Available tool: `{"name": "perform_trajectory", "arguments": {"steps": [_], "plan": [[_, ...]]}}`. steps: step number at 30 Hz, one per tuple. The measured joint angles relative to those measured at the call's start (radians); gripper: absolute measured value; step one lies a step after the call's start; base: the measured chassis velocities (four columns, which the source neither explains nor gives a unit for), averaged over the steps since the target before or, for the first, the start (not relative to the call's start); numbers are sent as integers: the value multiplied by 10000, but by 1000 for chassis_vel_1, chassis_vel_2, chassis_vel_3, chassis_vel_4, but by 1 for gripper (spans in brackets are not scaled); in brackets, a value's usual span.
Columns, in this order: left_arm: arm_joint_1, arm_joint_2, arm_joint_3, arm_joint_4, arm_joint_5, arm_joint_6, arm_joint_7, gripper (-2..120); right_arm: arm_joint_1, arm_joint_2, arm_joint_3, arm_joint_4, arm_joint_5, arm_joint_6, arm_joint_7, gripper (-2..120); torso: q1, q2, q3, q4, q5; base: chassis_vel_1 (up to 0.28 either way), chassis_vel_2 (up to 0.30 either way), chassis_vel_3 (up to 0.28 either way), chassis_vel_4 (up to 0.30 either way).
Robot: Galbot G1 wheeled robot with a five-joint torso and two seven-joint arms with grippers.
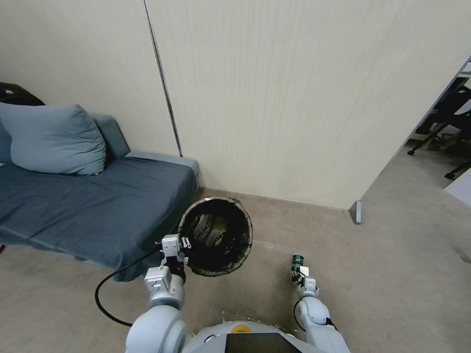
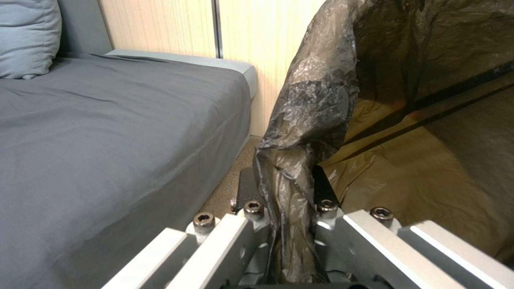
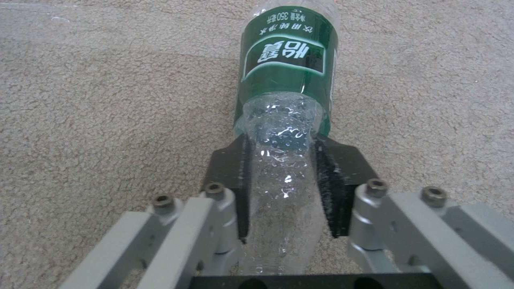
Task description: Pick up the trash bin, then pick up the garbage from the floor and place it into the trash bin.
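Two grippers, both loaded. Big grey sofa (image 1: pixel 93 206) sits on the left against the wall, and just beside its right end is the trash bin (image 1: pixel 216 235), tipped so its black-lined mouth faces up at us. Left gripper (image 2: pixel 284 208) is clenched on the bin's bagged rim. Right gripper (image 3: pixel 284 176), over carpet, grasps a green-labelled plastic bottle (image 3: pixel 286 80).

The trash bin (image 1: pixel 216 235) shows just its black liner; the bottle's (image 3: pixel 286 80) far end is cut off.
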Motion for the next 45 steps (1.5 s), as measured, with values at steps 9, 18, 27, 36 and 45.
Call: {"name": "perform_trajectory", "arguments": {"steps": [9,18,27,36,45], "plan": [[-17,3,24,0,-2,1,0,0,-101,14,23,320,-117,282,-2,14,0,0,0,0,1,0,0,0,0],[3,-4,58,-16,1,1,-2,0,-371,31,3,1519,-174,455,34,14,0,0,1,0,1,0,0,0,0],[13,-23,125,47,42,-9,-7,0,-1010,162,-238,4182,-170,952,98,14,0,0,0,-1,-1,0,0,0,0],[-10,-14,270,317,50,-44,-10,0,-1743,-77,-529,7226,422,4634,-2974,14,0,0,0,1,0,0,0,0,0],[-47,6,587,545,55,-46,-1,0,-2508,-956,-1465,8808,1209,5712,-5659,14,0,0,0,1,0,0,0,0,0]]}}
